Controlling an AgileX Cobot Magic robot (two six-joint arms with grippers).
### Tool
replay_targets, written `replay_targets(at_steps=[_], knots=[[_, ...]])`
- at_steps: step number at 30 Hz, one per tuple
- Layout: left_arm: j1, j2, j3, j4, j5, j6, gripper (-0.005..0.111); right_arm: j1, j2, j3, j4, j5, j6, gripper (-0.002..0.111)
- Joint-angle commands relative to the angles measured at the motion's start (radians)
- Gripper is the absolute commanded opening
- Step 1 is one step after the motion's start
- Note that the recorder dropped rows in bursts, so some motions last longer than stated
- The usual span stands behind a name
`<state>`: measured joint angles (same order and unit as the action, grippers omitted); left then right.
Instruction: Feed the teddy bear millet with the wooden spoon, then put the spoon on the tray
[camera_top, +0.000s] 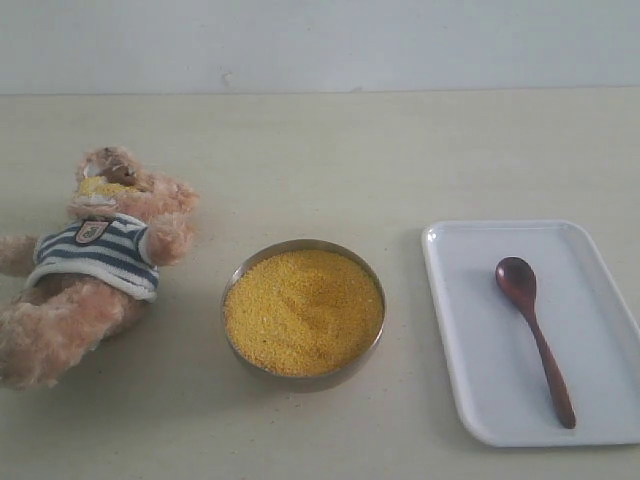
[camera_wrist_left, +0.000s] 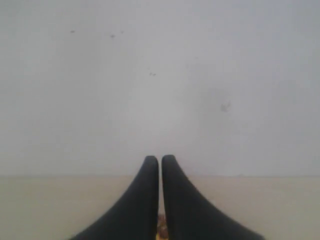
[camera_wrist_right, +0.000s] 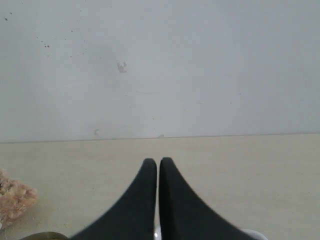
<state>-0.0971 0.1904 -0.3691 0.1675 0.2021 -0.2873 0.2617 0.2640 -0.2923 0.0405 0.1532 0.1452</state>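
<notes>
Zero in hand: left gripper (camera_wrist_left: 160, 160) and right gripper (camera_wrist_right: 158, 161) pinched shut, empty. Spoon (camera_top: 534, 335) flat on the tray (camera_top: 600, 290), lower right, parked as asked. Millet (camera_top: 303, 312) heaped centre frame; yellow grains at the muzzle of the bear (camera_top: 95, 255), left. Looks fed, looks finished.
</notes>
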Motion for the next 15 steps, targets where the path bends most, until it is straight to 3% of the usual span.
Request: replay_targets(at_steps=[1,9,15], knots=[[0.091,-0.074,0.154,-0.003,-0.034,-0.026,0.004,-0.003,-0.002,0.004,0.002,-0.006,0.001,0.001],[0.138,-0.156,0.369,-0.003,-0.164,-0.084,0.004,-0.003,-0.002,0.004,0.002,-0.006,0.001,0.001],[0.138,-0.156,0.369,0.006,-0.016,-0.073,0.004,-0.003,-0.002,0.004,0.002,-0.006,0.001,0.001]])
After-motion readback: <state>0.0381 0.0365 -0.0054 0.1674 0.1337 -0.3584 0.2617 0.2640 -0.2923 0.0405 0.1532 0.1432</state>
